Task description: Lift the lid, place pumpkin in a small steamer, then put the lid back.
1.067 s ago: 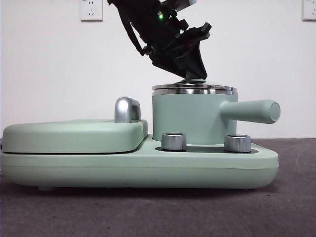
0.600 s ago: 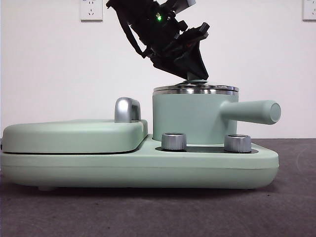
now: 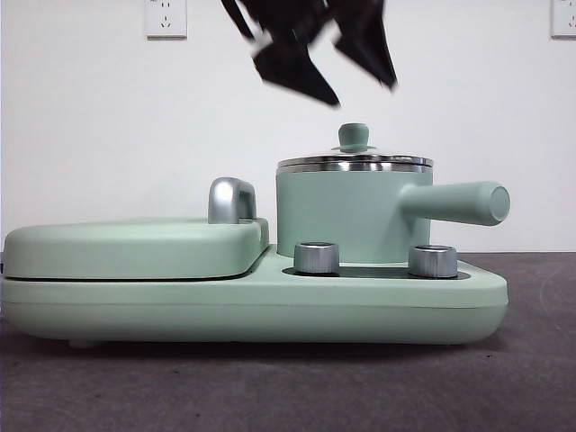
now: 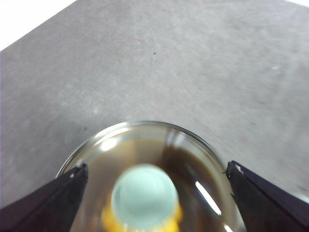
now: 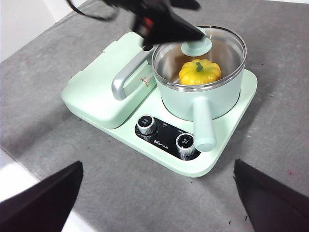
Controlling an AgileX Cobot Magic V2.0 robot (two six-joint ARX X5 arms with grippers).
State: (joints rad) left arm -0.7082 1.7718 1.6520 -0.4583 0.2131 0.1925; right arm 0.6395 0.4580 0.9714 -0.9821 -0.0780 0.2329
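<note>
The glass lid sits on the small steamer, its mint knob free. My left gripper hangs open and empty just above the knob, jaws wide apart. In the left wrist view the lid lies between the open jaws, and the pumpkin shows yellow through the glass. In the right wrist view the pumpkin sits inside the steamer under the lid, with the left arm over it. My right gripper is open, high above the table in front of the appliance.
The steamer stands on a wide mint-green appliance base with two silver knobs. A flat griddle cover with a chrome handle lies beside the pot. The steamer's side handle sticks out sideways. Grey table all around.
My left gripper has let go of the lid's knob, opened and risen clear of it. The lid stays on the steamer.
</note>
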